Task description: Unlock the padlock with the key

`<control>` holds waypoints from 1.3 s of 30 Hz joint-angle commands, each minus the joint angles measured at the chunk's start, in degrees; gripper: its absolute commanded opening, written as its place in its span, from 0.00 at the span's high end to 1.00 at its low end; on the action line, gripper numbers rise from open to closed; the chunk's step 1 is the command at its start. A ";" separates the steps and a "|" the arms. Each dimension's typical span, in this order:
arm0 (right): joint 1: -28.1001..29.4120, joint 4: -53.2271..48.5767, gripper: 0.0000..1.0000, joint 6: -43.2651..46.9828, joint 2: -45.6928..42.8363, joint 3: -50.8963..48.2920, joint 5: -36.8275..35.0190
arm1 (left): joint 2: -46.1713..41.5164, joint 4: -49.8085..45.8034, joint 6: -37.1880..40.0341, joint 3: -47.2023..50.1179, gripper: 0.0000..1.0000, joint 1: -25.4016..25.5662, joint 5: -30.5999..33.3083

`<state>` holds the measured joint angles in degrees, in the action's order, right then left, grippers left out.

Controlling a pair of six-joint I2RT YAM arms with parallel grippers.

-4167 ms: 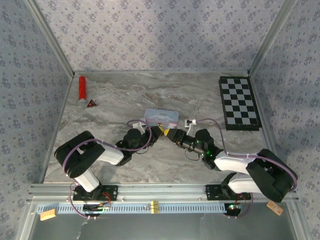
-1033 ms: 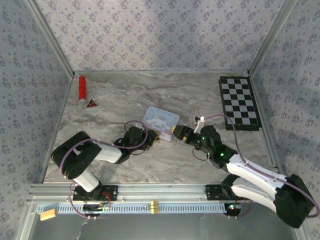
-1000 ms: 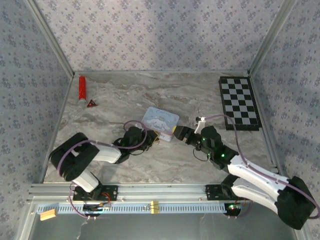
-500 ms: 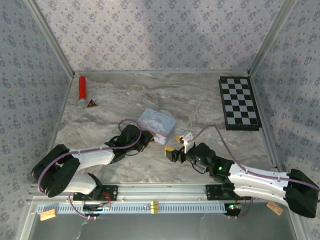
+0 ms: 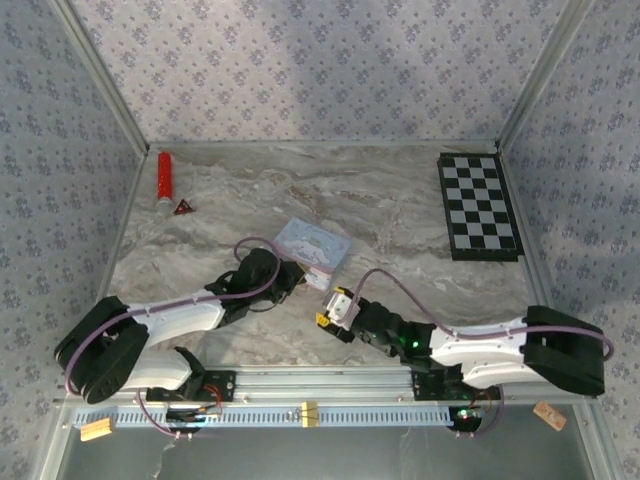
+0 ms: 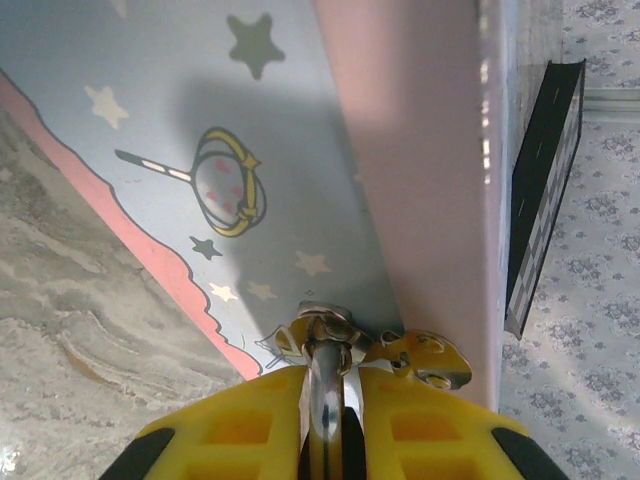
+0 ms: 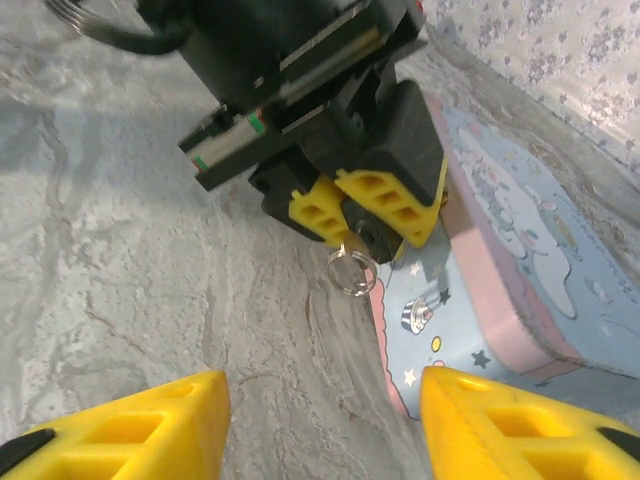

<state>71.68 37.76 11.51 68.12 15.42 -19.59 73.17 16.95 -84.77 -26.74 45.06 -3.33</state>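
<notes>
**Right wrist view: padlock (image 7: 361, 235) braced, right gripper (image 7: 320, 420) empty**

Pressed together on the padlock, the left gripper (image 7: 365, 225) holds it at the near corner of the pastel tin (image 7: 500, 250), presumably steadying it so a key can go in. A small wire ring (image 7: 350, 270) dangles beneath; whether the key hangs there I cannot tell. Spread and empty, the right gripper hovers above the worktop (image 7: 120, 250), facing the padlock.
</notes>
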 commanded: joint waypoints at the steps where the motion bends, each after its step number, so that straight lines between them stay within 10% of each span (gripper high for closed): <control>1: 0.39 6.97 0.49 4.52 3.63 2.79 -4.07 | -2.28 -0.85 1.71 -2.74 1.00 0.60 1.00; 39: 3.04 19.63 0.59 10.52 24.03 9.83 -15.50 | 0.69 1.74 1.58 -2.20 1.00 1.11 -0.80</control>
<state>74.30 54.22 20.49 90.91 23.49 -32.91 75.07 16.32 -83.81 -27.70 45.87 -3.64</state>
